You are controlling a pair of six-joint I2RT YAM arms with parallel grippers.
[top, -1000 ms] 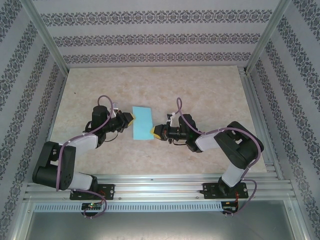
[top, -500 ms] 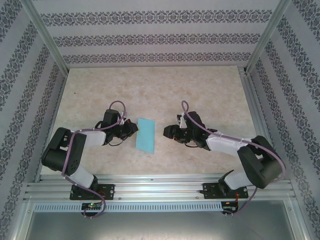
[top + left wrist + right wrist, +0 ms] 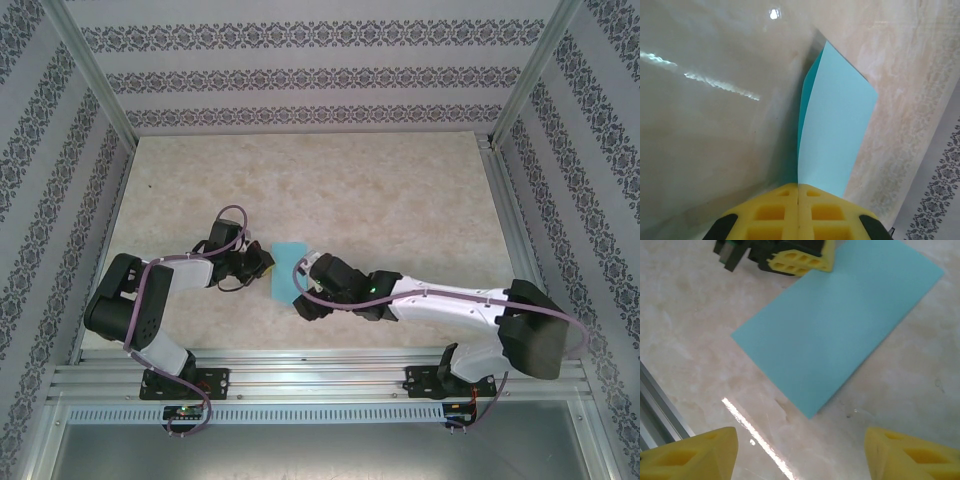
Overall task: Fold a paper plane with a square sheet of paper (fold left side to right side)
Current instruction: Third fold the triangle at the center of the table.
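1. The table (image 3: pixel 400 180) is smooth and glossy. Expect little friction under paper.
2. The square sheet of paper (image 3: pixel 286 262) lies doubled into a narrow rectangle. It sits toward 6 o'clock from the table centre, between the two grippers.
3. Handling judgement: the sheet is thin, very light and limp. It slides readily and takes a permanent crease wherever it is pinched.
4. Take hold at a free edge or corner only. In the left wrist view the upper layer stands slightly off the lower one, which offers an entry.
5. The right gripper (image 3: pixel 800 452) hovers over the sheet's 5 o'clock corner, fingers wide apart and holding nothing.
6. The left gripper (image 3: pixel 799 207) sits at the sheet's 9 o'clock edge, fingers pressed together. Whether they pinch the paper cannot be told.
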